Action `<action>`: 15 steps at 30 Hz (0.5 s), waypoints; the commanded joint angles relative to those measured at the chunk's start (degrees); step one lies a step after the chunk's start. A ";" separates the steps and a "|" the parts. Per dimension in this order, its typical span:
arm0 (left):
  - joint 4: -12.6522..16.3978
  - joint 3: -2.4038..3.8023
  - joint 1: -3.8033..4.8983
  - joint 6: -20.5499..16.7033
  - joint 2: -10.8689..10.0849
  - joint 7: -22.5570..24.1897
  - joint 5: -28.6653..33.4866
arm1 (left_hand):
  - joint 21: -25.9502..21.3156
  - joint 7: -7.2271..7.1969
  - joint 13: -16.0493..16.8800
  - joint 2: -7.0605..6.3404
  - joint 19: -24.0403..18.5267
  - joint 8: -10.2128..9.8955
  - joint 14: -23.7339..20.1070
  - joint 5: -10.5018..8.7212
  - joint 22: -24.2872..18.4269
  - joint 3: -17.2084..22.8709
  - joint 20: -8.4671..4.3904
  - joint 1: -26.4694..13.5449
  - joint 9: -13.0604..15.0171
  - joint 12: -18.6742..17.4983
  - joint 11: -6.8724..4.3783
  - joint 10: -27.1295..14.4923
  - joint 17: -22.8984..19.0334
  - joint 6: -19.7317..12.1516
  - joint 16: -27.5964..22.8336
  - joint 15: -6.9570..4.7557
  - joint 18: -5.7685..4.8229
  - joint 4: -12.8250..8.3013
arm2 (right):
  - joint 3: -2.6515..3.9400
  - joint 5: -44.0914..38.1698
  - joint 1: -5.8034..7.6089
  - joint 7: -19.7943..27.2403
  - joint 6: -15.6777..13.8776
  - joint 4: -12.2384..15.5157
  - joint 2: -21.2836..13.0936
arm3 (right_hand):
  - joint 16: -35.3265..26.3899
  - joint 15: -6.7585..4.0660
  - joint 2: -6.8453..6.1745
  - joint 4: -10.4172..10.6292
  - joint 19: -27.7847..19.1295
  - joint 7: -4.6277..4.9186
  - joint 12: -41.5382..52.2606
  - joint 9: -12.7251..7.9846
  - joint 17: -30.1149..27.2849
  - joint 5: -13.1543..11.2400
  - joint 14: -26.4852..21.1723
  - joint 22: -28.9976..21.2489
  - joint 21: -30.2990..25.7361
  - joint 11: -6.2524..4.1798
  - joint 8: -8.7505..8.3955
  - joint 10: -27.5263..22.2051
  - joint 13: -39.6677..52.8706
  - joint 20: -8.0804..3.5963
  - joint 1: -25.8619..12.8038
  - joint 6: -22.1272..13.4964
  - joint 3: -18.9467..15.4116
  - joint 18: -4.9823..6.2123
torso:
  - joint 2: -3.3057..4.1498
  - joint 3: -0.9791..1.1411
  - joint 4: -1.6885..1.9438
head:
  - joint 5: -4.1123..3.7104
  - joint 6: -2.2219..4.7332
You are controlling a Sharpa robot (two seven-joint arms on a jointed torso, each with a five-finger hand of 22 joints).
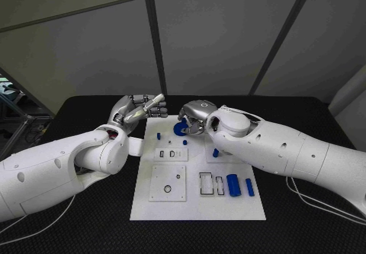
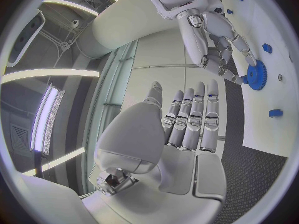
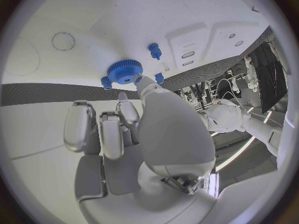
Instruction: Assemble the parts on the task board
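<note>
The white task board [image 1: 198, 206] lies in the middle of the black table. A blue gear [image 1: 181, 128] [image 2: 254, 76] [image 3: 124, 71] sits at the board's far end. My right hand [image 1: 197, 117] [image 2: 215, 40] [image 3: 134, 124] is over it and pinches its rim between thumb and a fingertip, with the other fingers curled. My left hand [image 1: 139, 111] [image 2: 187, 122] is raised beside the board's far left corner, fingers straight and apart, holding nothing. Small blue pegs [image 1: 158, 136] [image 1: 216, 153] stand on the board near the gear.
Two blue cylinders [image 1: 232, 185] [image 1: 249, 187] lie on the board's right side, beside rectangular cut-outs [image 1: 207, 182]. Two white inset plates [image 1: 172, 153] [image 1: 167, 182] with holes sit on the board's left half. Cables [image 1: 305, 198] trail over the table by my right arm.
</note>
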 commanded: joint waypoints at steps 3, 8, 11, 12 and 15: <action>0.12 0.04 0.08 0.47 -0.04 0.31 -0.38 | -0.16 0.36 -0.08 0.17 -0.01 -0.35 -0.03 -0.06 -0.10 -0.02 0.25 0.62 -0.07 -0.29 0.36 -0.05 0.09 -0.06 -0.28 0.20 -0.19 -0.42 | 0.01 -0.40 0.10 0.37 1.57 -0.16 0.07 | 0.39 0.27 -0.44 0.31 -0.04 0.05 -0.38 0.12 5.84 -0.33 4.23 -0.07 -0.09 0.09 -0.45 -0.49 -0.23 0.57 -1.05 -0.38 -0.79 -0.75 | -0.01 -0.01 -0.04 | 0.11 -0.08; 0.15 0.04 0.08 0.43 -0.09 0.29 -0.38 | -0.19 0.38 -0.07 0.18 -0.06 -0.42 -0.06 -0.07 -0.12 -0.04 0.26 0.66 -0.07 -0.37 0.37 -0.04 0.13 -0.05 -0.42 0.22 -0.20 -0.47 | 0.00 0.01 0.10 0.29 2.60 -0.20 -0.04 | 0.50 0.35 -0.39 1.41 -0.02 0.12 -0.21 0.34 6.10 0.05 4.27 0.02 -0.05 0.17 -0.51 -0.42 -0.10 0.64 -3.00 0.17 -1.57 -0.76 | -0.01 0.02 -0.08 | 0.11 -0.13; 0.16 0.04 0.08 0.43 -0.11 0.28 -0.38 | -0.19 0.38 -0.07 0.18 -0.06 -0.42 -0.06 -0.07 -0.12 -0.04 0.26 0.66 -0.07 -0.37 0.37 -0.04 0.13 -0.05 -0.42 0.22 -0.20 -0.47 | 0.00 0.43 0.10 0.21 2.74 -0.04 -0.30 | 0.56 0.39 0.27 2.33 0.02 0.16 0.10 0.49 6.23 1.43 4.29 0.13 0.01 0.21 -0.35 -0.25 0.19 0.69 -4.43 0.89 -1.73 -0.78 | -0.02 0.03 -0.09 | 0.08 -0.11; 0.17 0.04 0.08 0.43 -0.13 0.28 -0.38 | -0.19 0.38 -0.07 0.18 -0.06 -0.42 -0.06 -0.07 -0.12 -0.04 0.26 0.66 -0.07 -0.37 0.37 -0.04 0.13 -0.05 -0.42 0.22 -0.20 -0.47 | 0.00 0.55 0.10 0.18 2.70 0.03 -0.44 | 0.56 0.40 0.47 2.57 0.04 0.16 0.18 0.54 6.24 1.84 4.29 0.17 0.03 0.21 -0.27 -0.21 0.26 0.69 -4.82 1.16 -1.74 -0.78 | -0.02 0.05 -0.08 | 0.08 -0.12; 0.18 0.04 0.08 0.45 -0.17 0.28 -0.38 | -0.20 0.40 -0.08 0.18 -0.07 -0.44 -0.07 -0.07 -0.13 -0.05 0.27 0.65 -0.07 -0.40 0.39 -0.05 0.14 -0.05 -0.45 0.23 -0.20 -0.48 | 0.00 0.84 0.09 0.21 1.22 0.69 -1.29 | 0.57 0.39 1.01 3.36 0.06 0.12 0.38 0.64 6.27 3.39 4.30 0.23 0.06 0.19 -0.08 -0.13 0.45 0.70 -6.03 1.88 -1.78 -0.79 | -0.04 0.10 -0.10 | 0.21 -0.08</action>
